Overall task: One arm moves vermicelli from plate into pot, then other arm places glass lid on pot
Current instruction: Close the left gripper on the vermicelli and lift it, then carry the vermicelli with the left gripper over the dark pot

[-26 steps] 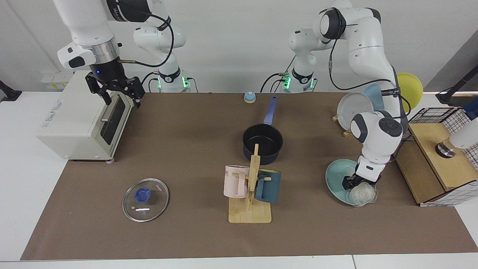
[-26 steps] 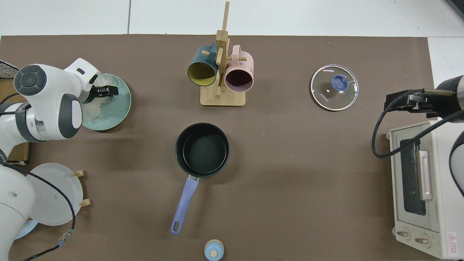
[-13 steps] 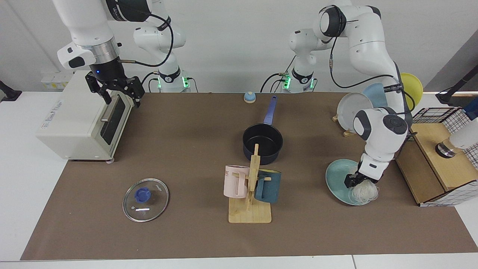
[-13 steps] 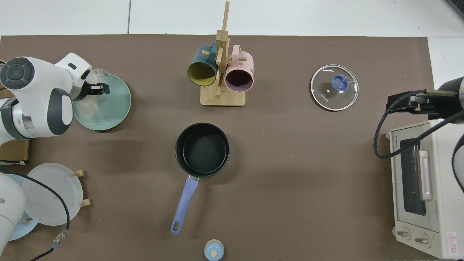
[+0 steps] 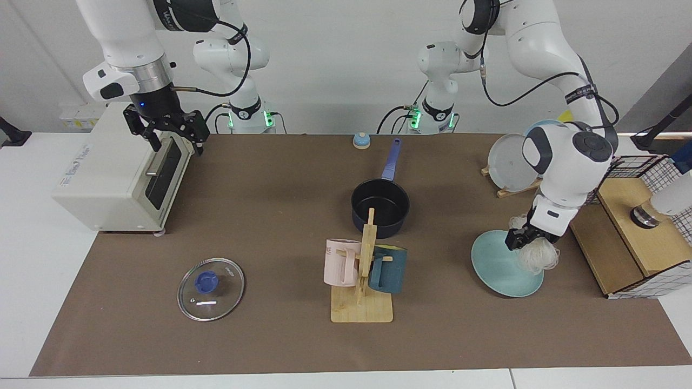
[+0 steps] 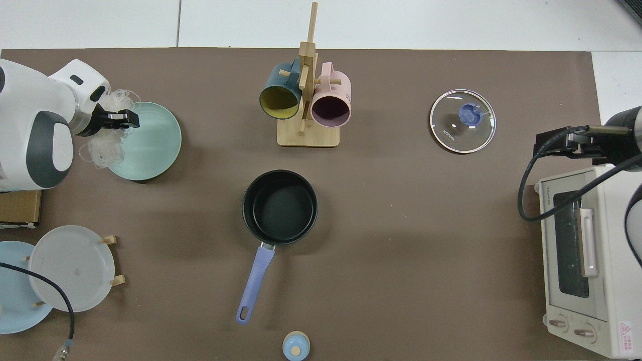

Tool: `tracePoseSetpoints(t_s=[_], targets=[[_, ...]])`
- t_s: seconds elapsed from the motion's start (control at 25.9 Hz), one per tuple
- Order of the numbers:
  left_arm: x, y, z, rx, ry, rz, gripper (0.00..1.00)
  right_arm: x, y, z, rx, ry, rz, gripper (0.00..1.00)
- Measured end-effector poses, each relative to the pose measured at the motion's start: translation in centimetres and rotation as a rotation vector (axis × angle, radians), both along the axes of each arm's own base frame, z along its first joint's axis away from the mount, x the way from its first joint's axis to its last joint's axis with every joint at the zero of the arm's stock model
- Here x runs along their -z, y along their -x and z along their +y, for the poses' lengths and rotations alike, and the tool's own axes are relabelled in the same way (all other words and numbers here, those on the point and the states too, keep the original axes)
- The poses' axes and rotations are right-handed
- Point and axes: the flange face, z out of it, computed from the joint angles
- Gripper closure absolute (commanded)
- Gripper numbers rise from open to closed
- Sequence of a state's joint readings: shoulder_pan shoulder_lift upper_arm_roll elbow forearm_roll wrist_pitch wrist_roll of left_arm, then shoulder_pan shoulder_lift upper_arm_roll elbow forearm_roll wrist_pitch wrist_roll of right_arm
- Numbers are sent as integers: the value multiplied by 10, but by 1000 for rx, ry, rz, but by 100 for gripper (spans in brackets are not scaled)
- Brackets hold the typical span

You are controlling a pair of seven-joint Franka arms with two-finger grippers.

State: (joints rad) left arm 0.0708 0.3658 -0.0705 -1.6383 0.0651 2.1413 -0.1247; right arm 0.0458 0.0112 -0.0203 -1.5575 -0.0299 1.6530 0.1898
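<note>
Cream toaster oven (image 5: 116, 173) at one end of the brown-covered table (image 6: 401, 240). Wooden mug stand (image 5: 363, 292) near the front edge, with pink mug (image 5: 340, 262) and teal mug (image 5: 388, 268) hung either side. Small blue bell (image 5: 361, 140) at the rear. Grey plate (image 6: 70, 268) and sky-blue plate (image 6: 12, 291) upright in a rack. Wooden box (image 5: 621, 237) and wire basket (image 5: 638, 165) at the other end.

left tool (image 5: 520, 241) clamps vermicelli (image 5: 536, 257) above plate (image 5: 500, 265); right tool (image 5: 172, 139) waits, fingers apart, above toaster oven (image 5: 116, 172).
</note>
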Motion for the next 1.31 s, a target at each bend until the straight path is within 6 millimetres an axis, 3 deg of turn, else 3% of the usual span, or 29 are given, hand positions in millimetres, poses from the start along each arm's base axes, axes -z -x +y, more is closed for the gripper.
tracePoseSetpoints(t_s=[0.23, 0.42, 0.62, 0.73, 1.12, 1.31], targets=[[-41, 27, -65, -39, 6, 67, 100, 0, 0, 0, -1, 0, 0, 0], [-52, 46, -122, -129, 10, 102, 100, 0, 0, 0, -1, 0, 0, 0], [-48, 66, -183, -184, 11, 118, 100, 0, 0, 2, -3, 0, 0, 0], [-43, 78, -209, -193, 11, 131, 100, 0, 0, 2, -3, 0, 0, 0], [-30, 123, -271, -118, 66, 169, 100, 0, 0, 2, -4, 0, 0, 0], [-9, 142, -300, -63, 83, 154, 100, 0, 0, 3, -5, -1, 0, 0]])
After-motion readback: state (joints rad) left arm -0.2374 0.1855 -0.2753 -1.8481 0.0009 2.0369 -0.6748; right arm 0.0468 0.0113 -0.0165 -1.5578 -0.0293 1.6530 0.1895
